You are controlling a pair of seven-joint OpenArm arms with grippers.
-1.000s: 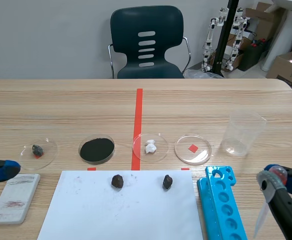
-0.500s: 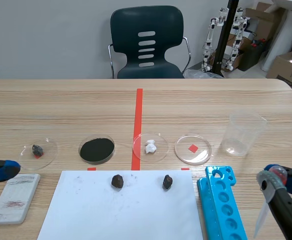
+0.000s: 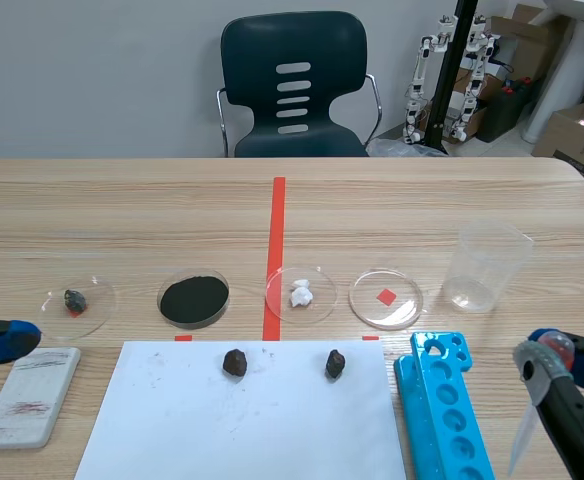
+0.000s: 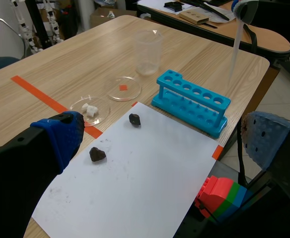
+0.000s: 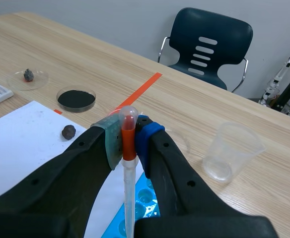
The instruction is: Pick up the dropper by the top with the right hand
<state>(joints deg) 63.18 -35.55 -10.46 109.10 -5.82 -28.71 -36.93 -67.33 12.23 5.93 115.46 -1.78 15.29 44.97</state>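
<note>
A: Has something moved in the last second?

B: No, nothing. Both arms and all the things on the table (image 3: 392,215) stand where they stood.

A: Where is the dropper (image 5: 129,178) now?

B: It hangs upright in the right gripper (image 5: 129,138), tip down, at about 4 o'clock in the scene view, just at 3 o'clock of the blue rack (image 3: 442,410). The two pads press on its red collar, directly under the bulb, so the grip is at the top, as the task asks. The tip seems free in the air and does not touch the table.

A: And the left gripper (image 4: 160,141)?

B: It is wide open and holds nothing, low at 8 o'clock, near the pale slab (image 3: 27,395).

A: So how to do this step well?

B: I think the pick-up is nearly complete, and the point now is to keep it. The pressure should be even on the collar and should not climb onto the soft bulb. A squeeze there could push out whatever is inside, or let the dropper slip. The tube is long and thin, so I would move slowly and keep it vertical, otherwise it may swing. The rack is close at 9 o'clock of the tip, and the clear cup (image 3: 487,265) stands at 12 o'clock. Any travel should first go up, clear of both.
</note>
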